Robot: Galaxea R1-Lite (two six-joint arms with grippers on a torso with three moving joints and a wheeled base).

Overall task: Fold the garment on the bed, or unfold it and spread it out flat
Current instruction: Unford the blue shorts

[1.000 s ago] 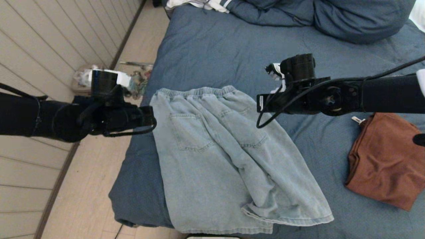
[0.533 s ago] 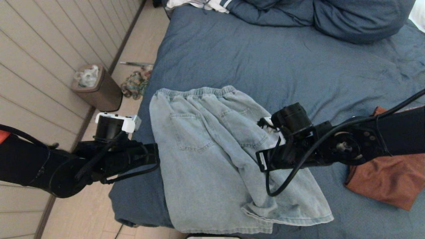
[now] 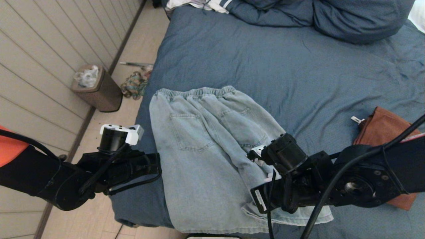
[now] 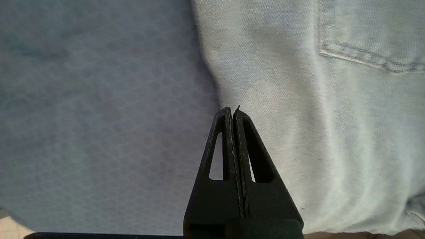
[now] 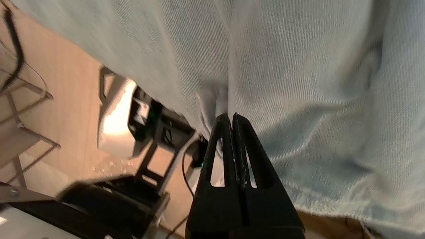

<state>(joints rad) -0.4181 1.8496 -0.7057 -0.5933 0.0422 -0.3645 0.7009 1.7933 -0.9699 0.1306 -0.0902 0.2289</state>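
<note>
Light-blue denim shorts (image 3: 212, 156) lie on the slate-blue bed (image 3: 282, 73), waistband toward the far side, hems hanging over the near edge. My left gripper (image 4: 231, 110) is shut with nothing in it, hovering over the shorts' (image 4: 315, 132) left edge where denim meets the bed sheet (image 4: 99, 116). Its arm (image 3: 99, 169) sits at the bed's left side. My right gripper (image 5: 231, 115) is shut and empty, above the near hem of the shorts (image 5: 298, 83). The right arm (image 3: 315, 186) covers the shorts' right leg.
A folded rust-brown cloth (image 3: 382, 129) lies on the bed at the right. Blue bedding (image 3: 332, 16) is piled at the far end. On the floor to the left stand a brown waste bin (image 3: 96, 88) and a crumpled cloth (image 3: 134, 84) by the panelled wall.
Both arms have moved toward the near edge of the bed. The right gripper moved from beside the waistband to the right leg's hem. The shorts have not moved.
</note>
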